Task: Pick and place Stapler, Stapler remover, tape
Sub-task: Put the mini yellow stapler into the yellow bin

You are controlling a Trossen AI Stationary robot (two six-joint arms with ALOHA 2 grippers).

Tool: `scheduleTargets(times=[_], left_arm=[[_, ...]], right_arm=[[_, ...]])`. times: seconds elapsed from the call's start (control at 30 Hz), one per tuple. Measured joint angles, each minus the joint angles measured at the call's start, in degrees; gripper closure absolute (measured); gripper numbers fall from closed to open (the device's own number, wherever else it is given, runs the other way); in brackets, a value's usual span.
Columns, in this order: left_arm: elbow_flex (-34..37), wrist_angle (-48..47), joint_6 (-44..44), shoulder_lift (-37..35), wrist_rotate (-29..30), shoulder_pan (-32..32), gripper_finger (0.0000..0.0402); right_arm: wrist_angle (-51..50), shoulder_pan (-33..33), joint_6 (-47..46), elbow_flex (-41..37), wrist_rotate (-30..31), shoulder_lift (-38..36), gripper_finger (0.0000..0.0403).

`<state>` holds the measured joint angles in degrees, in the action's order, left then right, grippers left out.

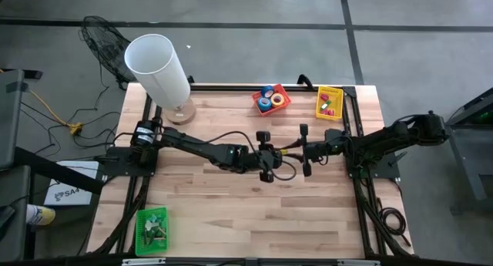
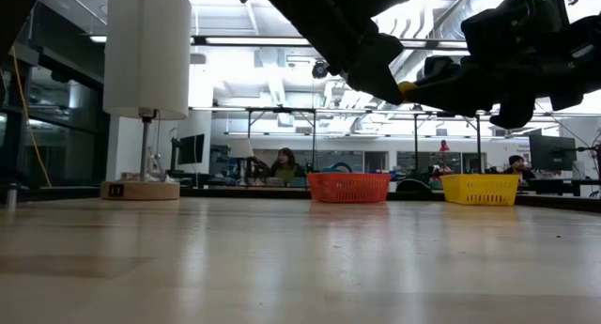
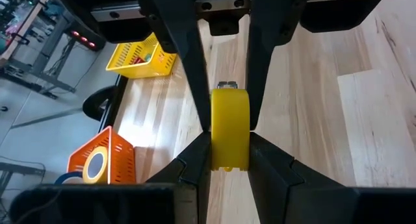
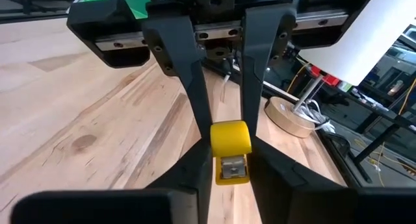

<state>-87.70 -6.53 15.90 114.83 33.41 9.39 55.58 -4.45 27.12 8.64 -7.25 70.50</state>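
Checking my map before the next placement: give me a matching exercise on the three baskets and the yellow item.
1. orange basket
2. yellow basket
3. green basket
4. yellow item

A. lower left table edge in the high view
B. gripped by the left gripper above mid-table
C. top right corner in the high view
D. holds the tape rolls

Pairs: 1-D, 2-C, 3-A, 4-B

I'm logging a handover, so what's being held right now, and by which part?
A yellow stapler, pinched across its flat sides by both the left pincer and the right pincer, above the middle of the table.
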Motion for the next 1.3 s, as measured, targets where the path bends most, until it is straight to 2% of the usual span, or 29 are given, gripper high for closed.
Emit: scheduleTargets(times=[0.23,0.53,0.87,1.1,1.2,1.3], left_arm=[[0.02,-0.04,-0.27,0.00,0.06,0.00,0.0323],[0.02,-0.04,-0.48,0.00,0.34,0.00,0.0320],[0.02,0.05,0.47,0.00,0.61,0.00,0.0248],[0.06,-1.14,3.18,-1.05,0.93,0.00,0.0212],[0.02,-3.91,3.25,-2.28,4.30,0.02,0.0209],[-0.02,-6.36,2.15,-2.75,8.69,0.11,0.0209]], right_arm=[[-0.06,0.00,-0.39,0.00,0.00,-0.01,0.0346],[-0.20,0.00,-1.61,0.00,0.18,0.00,0.0349],[-1.75,-0.04,-3.35,0.00,1.73,0.00,0.0349],[-4.03,-0.04,-4.41,0.00,13.44,0.00,0.0349],[-4.33,-0.04,-6.57,-0.01,23.36,-0.02,0.0349],[-4.78,-0.04,-7.95,-0.02,36.29,-0.44,0.0348]])
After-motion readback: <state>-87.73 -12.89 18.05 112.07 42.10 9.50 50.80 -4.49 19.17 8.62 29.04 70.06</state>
